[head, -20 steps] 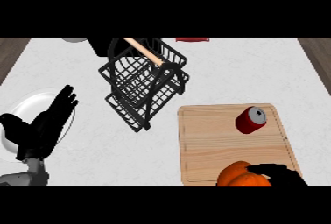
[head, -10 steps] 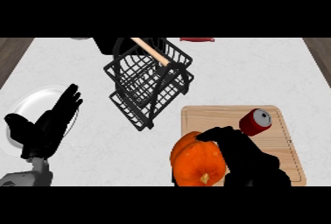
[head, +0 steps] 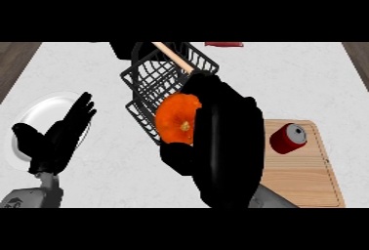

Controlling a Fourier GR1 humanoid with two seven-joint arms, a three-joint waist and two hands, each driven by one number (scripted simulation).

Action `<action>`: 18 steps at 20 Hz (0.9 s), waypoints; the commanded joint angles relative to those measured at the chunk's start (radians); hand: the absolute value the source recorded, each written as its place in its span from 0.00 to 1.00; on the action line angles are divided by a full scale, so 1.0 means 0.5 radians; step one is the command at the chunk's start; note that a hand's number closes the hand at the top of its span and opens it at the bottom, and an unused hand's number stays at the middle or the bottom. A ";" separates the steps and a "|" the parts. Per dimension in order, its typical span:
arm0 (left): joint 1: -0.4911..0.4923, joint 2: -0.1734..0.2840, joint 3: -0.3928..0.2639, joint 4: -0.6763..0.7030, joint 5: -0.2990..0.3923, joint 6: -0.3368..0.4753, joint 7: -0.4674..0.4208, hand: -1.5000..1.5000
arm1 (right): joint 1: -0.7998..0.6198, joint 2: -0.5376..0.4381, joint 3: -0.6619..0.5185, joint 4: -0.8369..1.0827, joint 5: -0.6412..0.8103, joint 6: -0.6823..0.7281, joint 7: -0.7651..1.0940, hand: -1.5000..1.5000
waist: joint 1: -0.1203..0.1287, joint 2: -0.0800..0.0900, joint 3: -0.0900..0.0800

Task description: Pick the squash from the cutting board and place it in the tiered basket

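An orange squash [head: 177, 119] is held up off the counter, with my right hand [head: 223, 141] curled round it from the right and below. The hand and squash hang over the near side of the black wire tiered basket [head: 155, 80], hiding part of it. The wooden cutting board [head: 306, 173] lies at the lower right, partly hidden by my right forearm. My left hand [head: 61, 134] rests open at the left, fingers up.
A red can [head: 290, 138] lies on the cutting board's far part. A white plate [head: 39, 114] sits at the left edge, partly behind my left hand. A wooden handle [head: 173, 56] crosses the basket's top. A dark red object [head: 223, 44] sits at the counter's far edge.
My right hand has lifted the squash from the cutting board and carried it up and to the left, over the basket. The left hand has hardly moved.
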 commanded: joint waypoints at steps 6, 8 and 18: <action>-0.011 0.034 0.036 0.007 0.036 -0.054 0.017 0.50 | -0.480 0.022 -0.180 0.606 -0.363 -0.229 0.432 1.00 | 0.007 0.000 0.002; 0.013 -0.066 -0.041 -0.011 -0.065 0.055 -0.022 0.50 | -0.463 0.022 -0.208 0.681 -0.383 -0.261 0.381 1.00 | -0.021 -0.002 0.003; -0.081 -0.041 0.001 0.020 -0.045 0.038 0.047 0.50 | -0.704 0.022 -0.121 1.231 -0.467 -0.563 0.314 1.00 | -0.026 -0.001 0.004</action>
